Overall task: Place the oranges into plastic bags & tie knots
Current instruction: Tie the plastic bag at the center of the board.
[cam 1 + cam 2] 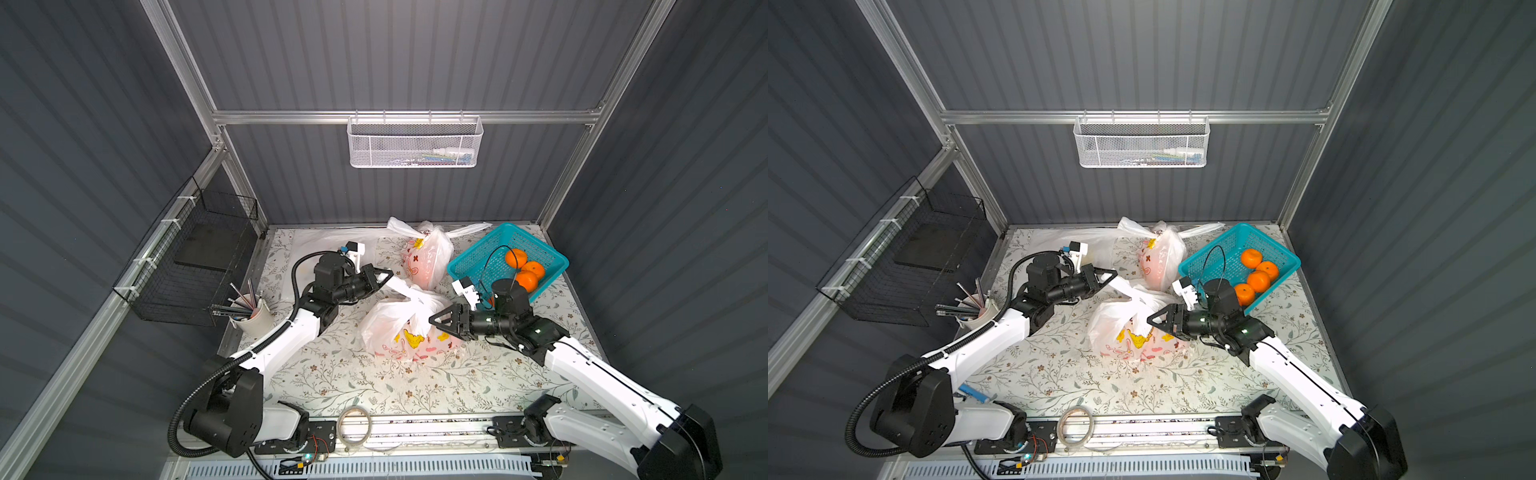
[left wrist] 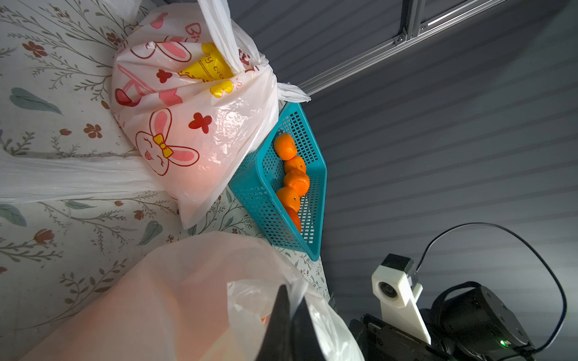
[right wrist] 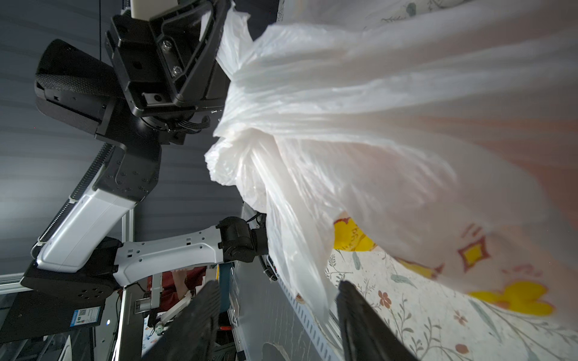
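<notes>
- Broadly, the floral tablecloth (image 1: 332,374) carries everything. The near plastic bag (image 1: 388,332) sits mid-table between the two arms, bulging and glowing orange through the film (fruit inside, I judge).
- Behind it, a second plastic bag (image 1: 430,259) stands by the back wall, its neck already closed in a knot (image 2: 250,67).
- Beside that bag, the teal basket (image 1: 469,259) sits tilted, with loose oranges (image 1: 527,270) in it.
- On handling, as a judgement: the film is thin, soft and slippery, and it would likely tear if yanked. The fruit makes the body heavy and apt to roll. Take the bag by its handle strips, high up, never by the belly.
- Next, the left gripper (image 1: 388,276) has its fingers pressed together, pinching one handle strip (image 1: 403,289), which runs taut from the bag's bunched neck.
- Last, the right gripper (image 3: 278,284) is level with that neck, its jaws standing apart. The other handle strip (image 3: 312,281) hangs in the gap. I cannot tell whether it brushes either finger, but nothing is clamped.
</notes>
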Action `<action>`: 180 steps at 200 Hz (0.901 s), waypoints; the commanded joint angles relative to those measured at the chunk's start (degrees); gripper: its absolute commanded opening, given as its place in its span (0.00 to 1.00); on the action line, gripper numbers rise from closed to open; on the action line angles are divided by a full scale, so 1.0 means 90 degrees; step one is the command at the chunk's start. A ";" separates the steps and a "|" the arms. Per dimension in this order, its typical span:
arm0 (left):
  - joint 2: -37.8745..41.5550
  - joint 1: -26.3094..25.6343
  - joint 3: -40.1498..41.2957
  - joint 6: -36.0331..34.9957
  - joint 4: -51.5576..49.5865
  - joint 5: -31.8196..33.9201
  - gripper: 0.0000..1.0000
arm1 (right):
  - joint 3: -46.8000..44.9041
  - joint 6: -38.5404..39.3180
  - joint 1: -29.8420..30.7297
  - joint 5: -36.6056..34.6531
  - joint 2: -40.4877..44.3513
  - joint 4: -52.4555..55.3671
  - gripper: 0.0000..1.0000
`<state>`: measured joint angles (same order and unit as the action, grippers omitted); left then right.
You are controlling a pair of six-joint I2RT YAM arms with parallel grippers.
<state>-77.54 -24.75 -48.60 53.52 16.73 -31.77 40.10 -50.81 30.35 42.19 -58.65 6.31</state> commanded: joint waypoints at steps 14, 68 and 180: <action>0.0119 0.0018 -0.0064 -0.0126 0.0182 -0.0132 0.00 | 0.0159 -0.0153 -0.0025 -0.0073 -0.0139 -0.0561 0.59; 0.0123 0.0021 -0.0039 -0.0107 0.0201 -0.0132 0.00 | 0.0271 -0.0281 -0.0023 0.0060 -0.0419 -0.0936 0.48; 0.0272 0.0016 -0.0149 -0.0597 -0.0430 0.0211 0.00 | 0.0893 0.0914 0.0081 -0.0465 -0.0650 0.0930 0.06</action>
<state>-77.36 -24.75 -48.60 52.31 16.19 -31.53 45.25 -48.34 30.85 40.97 -65.71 6.28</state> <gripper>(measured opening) 0.049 0.144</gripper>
